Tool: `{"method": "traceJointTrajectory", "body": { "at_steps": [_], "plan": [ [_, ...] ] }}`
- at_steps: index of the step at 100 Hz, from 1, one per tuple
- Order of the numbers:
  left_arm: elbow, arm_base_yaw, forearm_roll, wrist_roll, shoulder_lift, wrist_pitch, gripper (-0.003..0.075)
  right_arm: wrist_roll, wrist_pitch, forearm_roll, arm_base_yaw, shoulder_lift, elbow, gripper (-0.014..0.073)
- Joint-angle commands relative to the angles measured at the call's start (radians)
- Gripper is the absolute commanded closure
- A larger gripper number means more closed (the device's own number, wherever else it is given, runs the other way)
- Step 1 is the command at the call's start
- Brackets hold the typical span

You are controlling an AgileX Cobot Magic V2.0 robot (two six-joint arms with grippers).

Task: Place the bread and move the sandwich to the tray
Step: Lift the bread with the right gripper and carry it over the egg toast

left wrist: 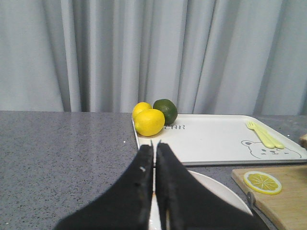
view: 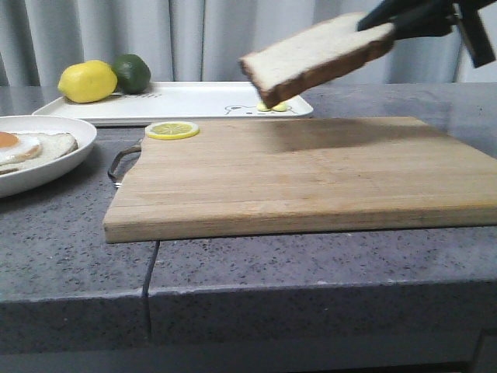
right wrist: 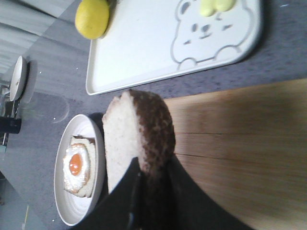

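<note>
Above one cutting board [view: 295, 175], one bread [view: 318, 56] slice clamped in right tool [view: 392, 29]; left tool [left wrist: 154, 158] closed, empty.

Matte black, tapered wedge-shaped jaws

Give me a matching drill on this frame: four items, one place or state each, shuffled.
Items:
1. bread
2. sandwich
3. lemon slice
4. lime

Places:
A. on the tray, beside the whole lemon
B. on the round plate
C. held in the air by the right pincer
D. on the corner of the cutting board

Pairs: 1-C, 2-B, 3-D, 4-A
</note>
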Motion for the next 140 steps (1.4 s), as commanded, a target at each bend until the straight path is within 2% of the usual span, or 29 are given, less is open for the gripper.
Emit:
{"method": "traceJointTrajectory", "body": {
  "at_steps": [1,21,33,47,63,85,106,115,130,136,140],
  "plan": [
    [-0.035,-0.008,-0.011,-0.008,0.018,-0.081,0.074,-0.015,-0.081,0.096,0.096,-0.049,-0.029,0.0655],
    [-0.035,-0.008,-0.018,-0.008,0.018,-0.081,0.074,-0.089,-0.221,0.226,0.325,-0.005,-0.03,0.0655],
    [-0.035,-0.008,-0.04,-0.008,0.018,-0.081,0.074,-0.169,-0.251,0.392,0.41,0.044,-0.031,0.0655],
    [-0.035,-0.008,-0.04,-0.008,0.018,-0.081,0.074,-0.236,-0.257,0.513,0.491,0.1,-0.076,0.0655],
    [-0.035,-0.008,-0.041,-0.008,0.018,-0.081,0.074,-0.244,-0.314,0.522,0.572,0.174,-0.176,0.0655],
    [-0.035,-0.008,-0.041,-0.008,0.018,-0.081,0.074,-0.244,-0.315,0.523,0.64,0.274,-0.301,0.0655],
    [-0.035,-0.008,-0.041,-0.008,0.018,-0.081,0.074,-0.244,-0.338,0.515,0.657,0.318,-0.318,0.0648],
    [-0.035,-0.008,-0.041,-0.008,0.018,-0.081,0.074,-0.252,-0.316,0.513,0.657,0.331,-0.318,0.0582],
    [-0.035,-0.008,-0.041,-0.008,0.018,-0.081,0.074,-0.258,-0.322,0.511,0.657,0.342,-0.317,0.033],
    [-0.035,-0.008,-0.041,-0.008,0.018,-0.081,0.074,-0.26,-0.34,0.511,0.657,0.342,-0.317,0.0263],
    [-0.035,-0.008,-0.041,-0.008,0.018,-0.081,0.074,-0.263,-0.347,0.511,0.657,0.342,-0.317,0.0251]
  ]
}}
